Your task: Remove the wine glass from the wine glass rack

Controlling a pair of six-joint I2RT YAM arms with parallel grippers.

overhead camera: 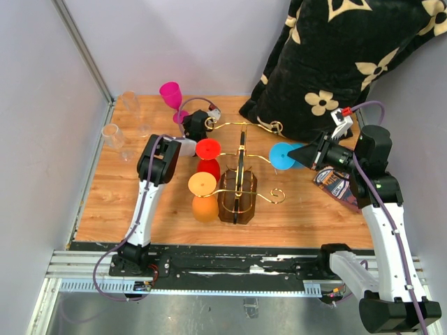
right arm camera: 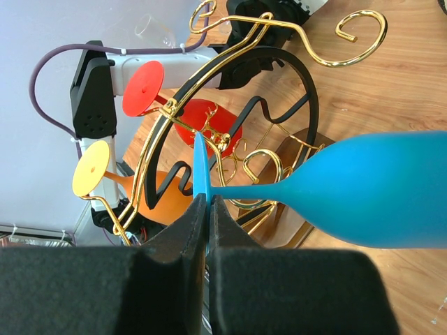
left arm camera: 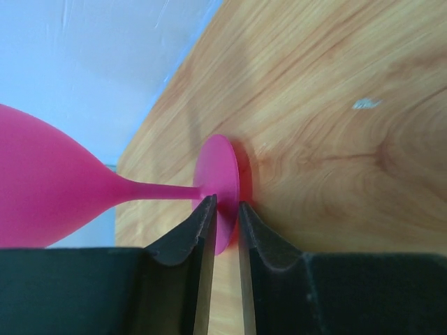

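The gold wire wine glass rack [overhead camera: 241,167] stands mid-table, and a red glass [overhead camera: 207,157] and an orange glass with a yellow foot [overhead camera: 202,195] hang bowl-down on its left arms. A pink wine glass [overhead camera: 170,94] stands upright on the wood behind the rack. My left gripper [left arm camera: 225,202] straddles its foot [left arm camera: 220,174], the jaws slightly apart with a gap showing. My right gripper [right arm camera: 210,199] is shut on the foot of a blue wine glass [right arm camera: 377,188], which hangs bowl-down at the rack's right side [overhead camera: 283,155]. Whether the blue foot still touches the wire is unclear.
A black pillow with cream flowers [overhead camera: 335,63] leans at the back right. Two clear glasses [overhead camera: 115,136] stand by the left wall. A snack packet [overhead camera: 334,185] lies under my right arm. Walls close in the back and left sides.
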